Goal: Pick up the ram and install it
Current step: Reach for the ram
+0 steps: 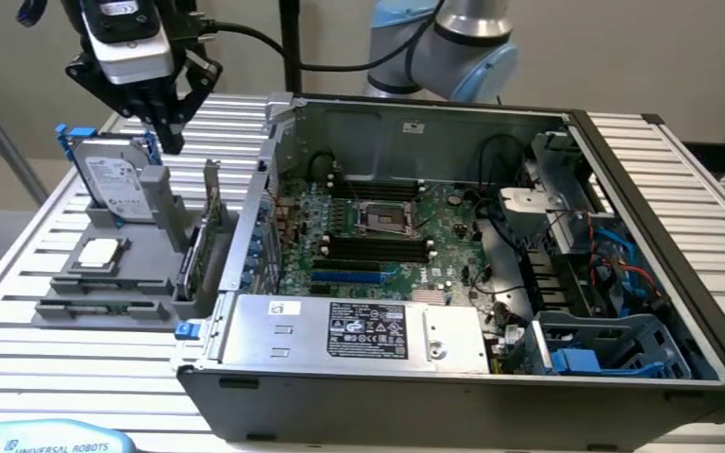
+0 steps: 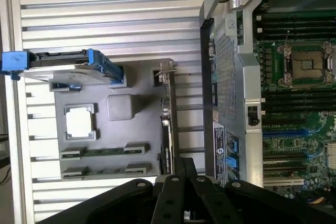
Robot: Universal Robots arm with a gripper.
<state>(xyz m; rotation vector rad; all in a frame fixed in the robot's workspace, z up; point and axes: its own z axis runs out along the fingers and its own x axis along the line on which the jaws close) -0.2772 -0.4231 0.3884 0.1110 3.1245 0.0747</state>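
Pick-up stage, I reckon, nothing grabbed yet: the gripper (image 1: pixel 171 140) hangs upper left, pinched shut and empty, over the grey tray (image 1: pixel 136 278), and the ram (image 1: pixel 101 309) lies lower left along the tray's front edge; grabbing it calls for opening up and squaring to it

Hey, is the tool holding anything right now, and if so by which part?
Nothing is held. The tool hangs empty above the gray tray, where the ram lies.
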